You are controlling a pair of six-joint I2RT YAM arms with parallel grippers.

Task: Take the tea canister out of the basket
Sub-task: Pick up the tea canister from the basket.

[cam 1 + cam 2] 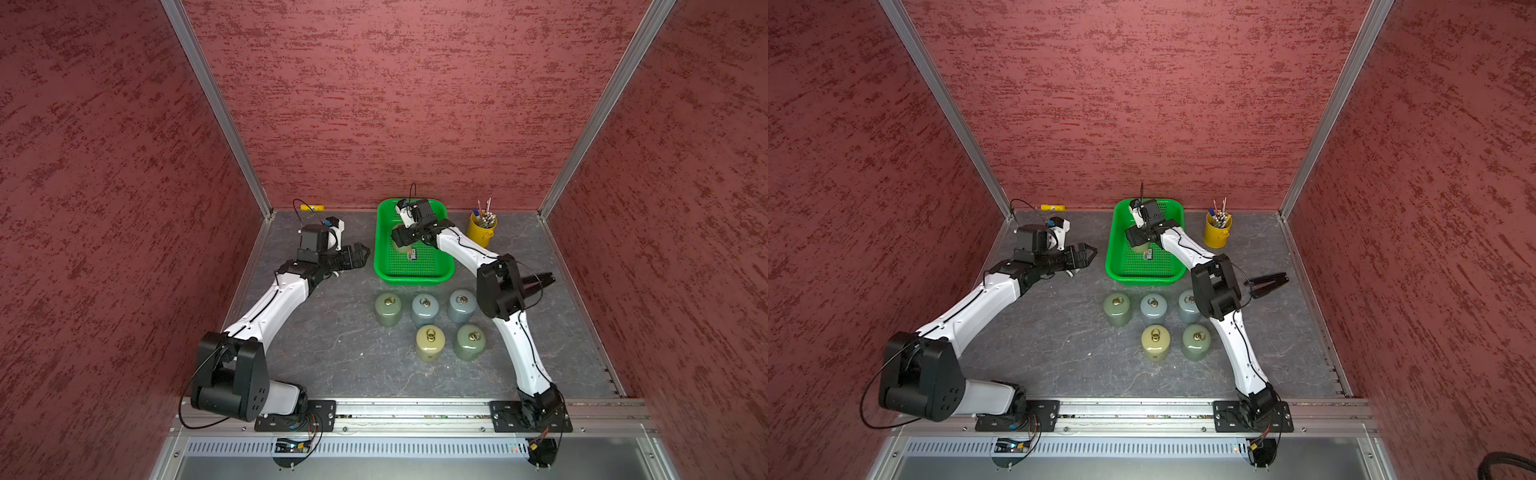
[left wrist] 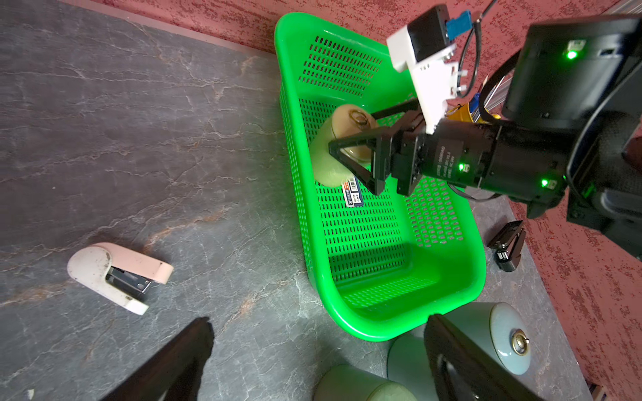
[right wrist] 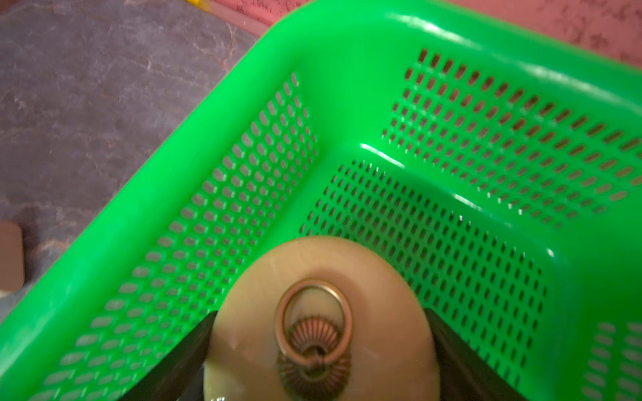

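The bright green mesh basket [image 1: 415, 280] [image 1: 1144, 280] [image 2: 364, 330] [image 3: 104, 243] stands at the back middle of the table. Inside it sits a cream tea canister [image 1: 401, 248] [image 1: 1139, 248] [image 2: 326, 163] [image 3: 319, 270] with a brass ring on its lid. My right gripper [image 1: 399, 241] [image 2: 351, 130] [image 3: 319, 316] reaches into the basket, one black finger pressed against each side of the canister's lid. Whether the canister's base touches the floor of the basket I cannot tell. My left gripper [image 1: 361, 253] [image 2: 318, 324] hovers open over bare table left of the basket, holding nothing.
Several lidded canisters [image 1: 430, 343] stand in two rows in front of the basket. A yellow bucket of pens [image 1: 481, 230] stands right of it. A pink stapler [image 2: 118, 274] lies under the left arm and a black stapler [image 1: 1266, 282] at the right. A label [image 2: 352, 194] lies on the basket floor.
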